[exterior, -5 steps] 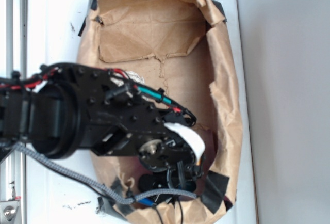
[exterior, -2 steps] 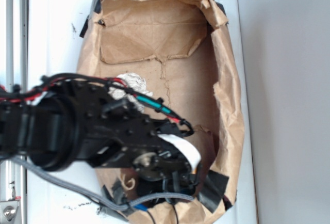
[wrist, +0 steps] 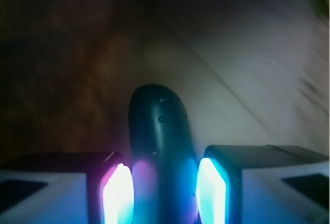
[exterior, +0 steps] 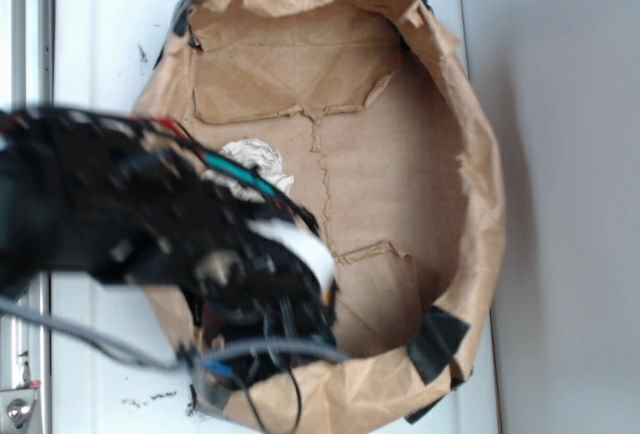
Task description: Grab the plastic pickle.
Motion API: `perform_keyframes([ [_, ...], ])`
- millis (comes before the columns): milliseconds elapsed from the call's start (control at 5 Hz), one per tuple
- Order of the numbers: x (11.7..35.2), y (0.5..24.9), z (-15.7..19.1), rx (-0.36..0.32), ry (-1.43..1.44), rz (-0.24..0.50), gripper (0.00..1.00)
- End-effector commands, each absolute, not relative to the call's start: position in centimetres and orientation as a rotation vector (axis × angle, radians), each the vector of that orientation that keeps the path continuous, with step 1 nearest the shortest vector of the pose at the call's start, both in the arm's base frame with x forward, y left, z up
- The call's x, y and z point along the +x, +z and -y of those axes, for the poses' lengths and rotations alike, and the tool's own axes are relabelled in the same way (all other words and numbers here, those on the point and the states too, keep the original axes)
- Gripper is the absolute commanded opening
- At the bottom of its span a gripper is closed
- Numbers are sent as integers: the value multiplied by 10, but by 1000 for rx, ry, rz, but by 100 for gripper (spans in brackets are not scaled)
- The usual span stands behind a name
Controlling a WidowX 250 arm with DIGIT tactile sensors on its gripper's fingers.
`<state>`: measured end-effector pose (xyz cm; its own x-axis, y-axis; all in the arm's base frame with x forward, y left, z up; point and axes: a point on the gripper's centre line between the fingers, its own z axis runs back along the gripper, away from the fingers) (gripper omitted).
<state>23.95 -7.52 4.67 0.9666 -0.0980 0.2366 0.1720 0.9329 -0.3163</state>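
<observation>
Gripper pinches the plastic pickle; paper ball beside blurred arm

Brown paper bag with black tape patches holds a white paper ball — the plastic pickle is dark green-black, dotted, between fingers glowing magenta and cyan.

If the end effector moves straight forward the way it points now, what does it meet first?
Nothing new: the dark green plastic pickle already sits between the end effector's glowing pads. Beyond its tip, likely the brown paper floor; blur hides the depth.
</observation>
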Motion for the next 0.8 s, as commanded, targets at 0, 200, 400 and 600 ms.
perform_keyframes([
  [0,239,119,12,-164,37,150,0],
  [200,236,150,-4,-140,-27,267,0],
  [400,240,181,-19,-84,-20,320,0],
  [600,238,191,-24,-107,-13,306,0],
])
